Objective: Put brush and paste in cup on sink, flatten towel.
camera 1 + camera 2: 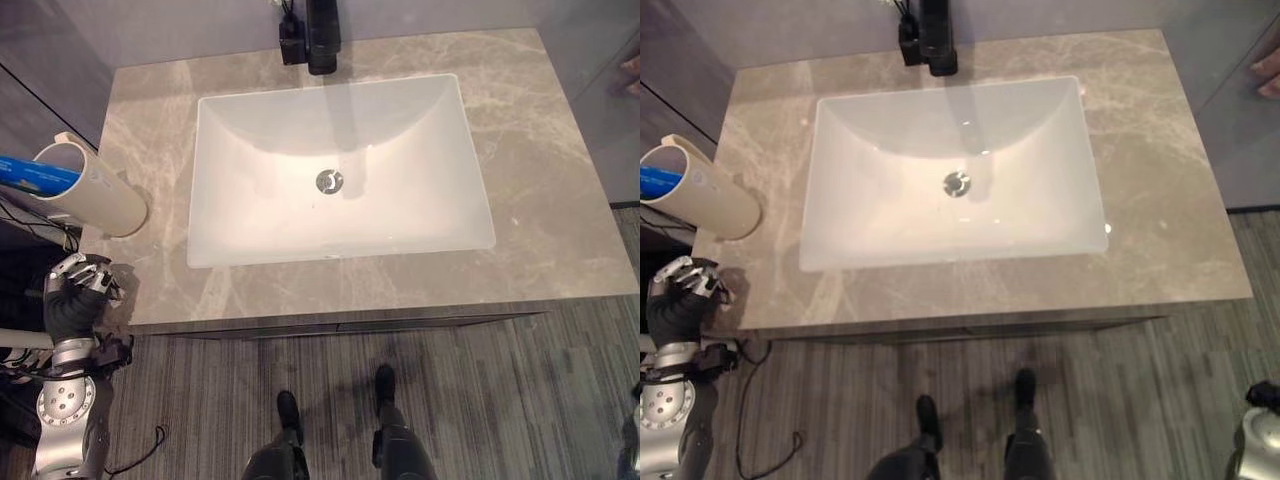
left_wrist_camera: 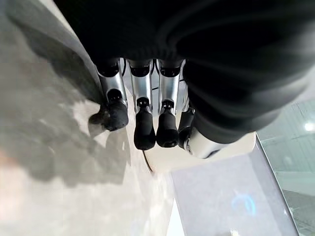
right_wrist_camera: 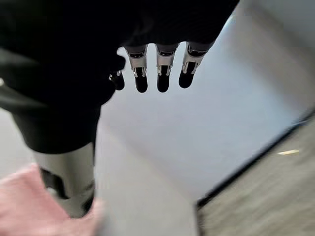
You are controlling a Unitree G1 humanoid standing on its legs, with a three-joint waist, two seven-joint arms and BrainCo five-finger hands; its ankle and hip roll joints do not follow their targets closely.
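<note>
At the near left corner of the countertop [image 1: 560, 230], the left hand [image 1: 75, 300] is hovering just above the surface, its fingers [image 2: 144, 132] curling loosely downward and holding nothing; it appears to be waiting by the cup rather than reaching. The right hand [image 3: 157, 73] is showing against a plain grey surface with its fingers relaxed and spread, gripping nothing, with something pink and blurred sitting beside it, too indistinct to name. Just beyond the left hand, the cream cup [image 1: 95, 190] is standing at the left edge of the counter, a blue item [image 1: 35, 175] poking from its mouth; whether this is brush or paste cannot be told. The white basin [image 1: 340, 170] is lying empty at centre, the black faucet [image 1: 320, 35] standing behind it, partly cut off.
</note>
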